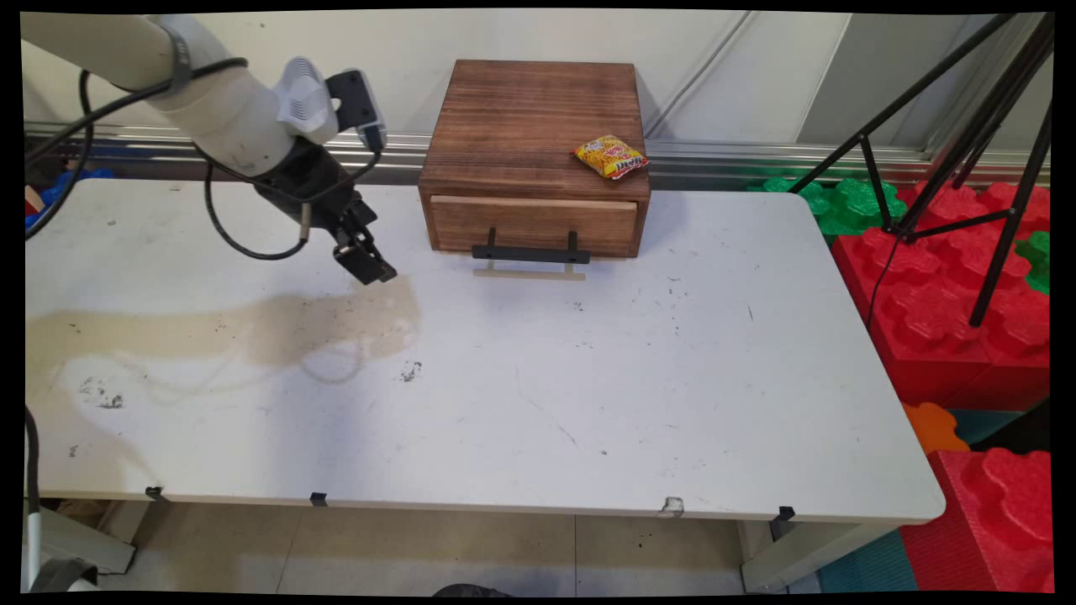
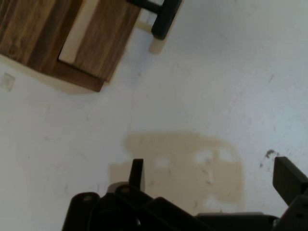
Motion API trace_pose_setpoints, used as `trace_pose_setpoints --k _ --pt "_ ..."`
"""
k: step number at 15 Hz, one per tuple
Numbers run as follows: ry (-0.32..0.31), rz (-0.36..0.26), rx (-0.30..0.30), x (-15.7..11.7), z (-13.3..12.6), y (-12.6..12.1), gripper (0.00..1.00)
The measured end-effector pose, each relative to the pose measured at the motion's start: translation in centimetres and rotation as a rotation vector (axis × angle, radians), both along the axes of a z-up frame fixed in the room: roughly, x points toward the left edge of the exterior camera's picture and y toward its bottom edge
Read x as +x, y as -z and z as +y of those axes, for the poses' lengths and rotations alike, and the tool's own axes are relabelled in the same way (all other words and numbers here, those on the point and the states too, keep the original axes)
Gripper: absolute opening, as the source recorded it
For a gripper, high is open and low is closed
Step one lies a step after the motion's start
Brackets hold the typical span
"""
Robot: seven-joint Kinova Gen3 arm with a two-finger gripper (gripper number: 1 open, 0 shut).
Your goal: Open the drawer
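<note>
1. Hanging above the far-left part of the counter (image 1: pixel 588 403), tilted down and toward the right: the pincer (image 1: pixel 363 260), empty, with its fingers (image 2: pixel 137 169) spread wide apart and touching nothing. Black cables (image 1: pixel 227 235) looped from the arm just behind it.
2. Directly beneath the pincer and a little nearer: the arm's tan shadow (image 1: pixel 336 323) on the counter, trailing off toward the left edge. In the hand view, seen lying just ahead of the two spread fingers.
3. Right of the pincer, near but clearly apart: a wooden drawer box (image 1: pixel 534 126), set at the far edge of the counter by the wall. Closest part to the pincer: the box's near-left bottom corner.
4. Across the box's near face: a single drawer front (image 1: pixel 534 225), seemingly pushed fully in. Standing out from it toward the near side, a black handle (image 1: pixel 530 252), separated from the pincer by a stretch of bare counter.
5. On top of the box, toward its near-right corner: a yellow snack packet (image 1: pixel 611 156), lying flat and slightly askew, well apart from the pincer, with most of the box's width between the two.
6. Off the counter at the far right: black tripod legs (image 1: pixel 950 168) standing over red and green foam blocks (image 1: pixel 941 319).
</note>
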State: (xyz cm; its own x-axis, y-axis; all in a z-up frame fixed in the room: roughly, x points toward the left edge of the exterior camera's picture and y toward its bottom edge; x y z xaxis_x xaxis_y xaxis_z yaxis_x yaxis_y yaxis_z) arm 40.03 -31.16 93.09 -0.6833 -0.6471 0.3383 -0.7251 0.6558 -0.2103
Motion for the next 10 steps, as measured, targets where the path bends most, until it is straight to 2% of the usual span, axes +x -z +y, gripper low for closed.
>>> trace_pose_setpoints --k 10 --pt "0.015 -0.018 -0.038 -4.0 -1.2 0.9 1.0"
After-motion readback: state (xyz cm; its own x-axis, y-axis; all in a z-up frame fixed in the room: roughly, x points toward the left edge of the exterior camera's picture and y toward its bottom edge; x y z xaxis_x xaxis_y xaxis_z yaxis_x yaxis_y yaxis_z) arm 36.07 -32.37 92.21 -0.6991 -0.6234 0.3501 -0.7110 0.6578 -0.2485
